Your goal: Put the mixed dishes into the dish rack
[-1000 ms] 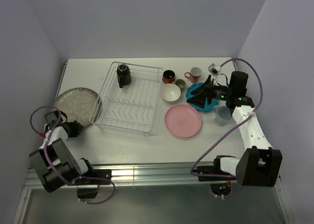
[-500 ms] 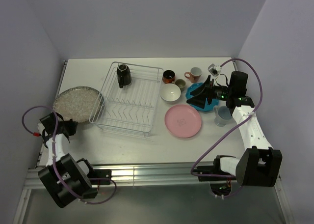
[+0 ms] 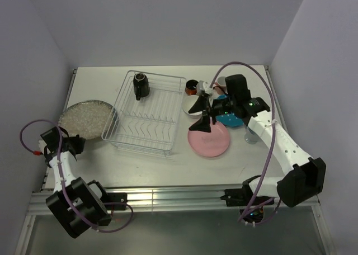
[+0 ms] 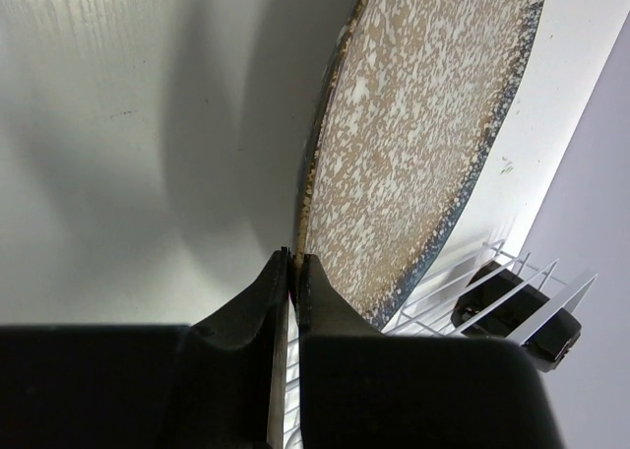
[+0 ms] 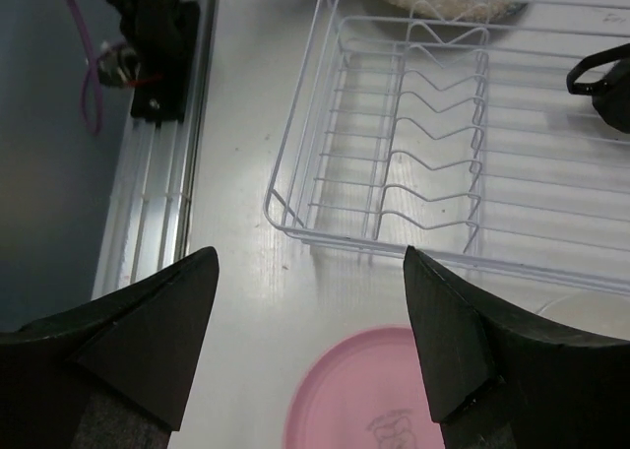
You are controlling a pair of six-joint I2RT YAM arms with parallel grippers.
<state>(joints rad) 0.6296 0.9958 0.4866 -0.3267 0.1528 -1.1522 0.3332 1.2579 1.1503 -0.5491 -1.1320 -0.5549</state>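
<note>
Right arm swung left off the teal dotted plate (image 3: 229,119); my right gripper (image 3: 202,122) now hangs over the pink plate (image 3: 210,138), next to the white bowl (image 3: 191,106), jaws spread wide, nothing in them. Left gripper (image 3: 75,145) has pulled its fingers together since a second ago and, going by the wrist view, is pinched on the near rim of the grey speckled plate (image 3: 86,117). That plate sits left of the dish rack (image 3: 137,146), right edge at or over the rack's left wall, and it looks tipped up off the table (image 3: 168,165), with shadow under it. Meaning for the task: one black mug (image 3: 141,85) is in the rack's far end, everything else is still outside, and I judge the speckled plate is the piece in hand with pink likely next. The prong rows are all free, so there are plenty of slots. On edges, the plate has to clear the rack's wire rim before it can drop between prongs. The left arm is boxed in by the side wall and has little swing room, so up and right is the way to go. The right arm has bare table near the rack, but the bowl and dark-red mug (image 3: 192,87) crowd its far side. A thin rim grip could slip if the plate tilts fast.
</note>
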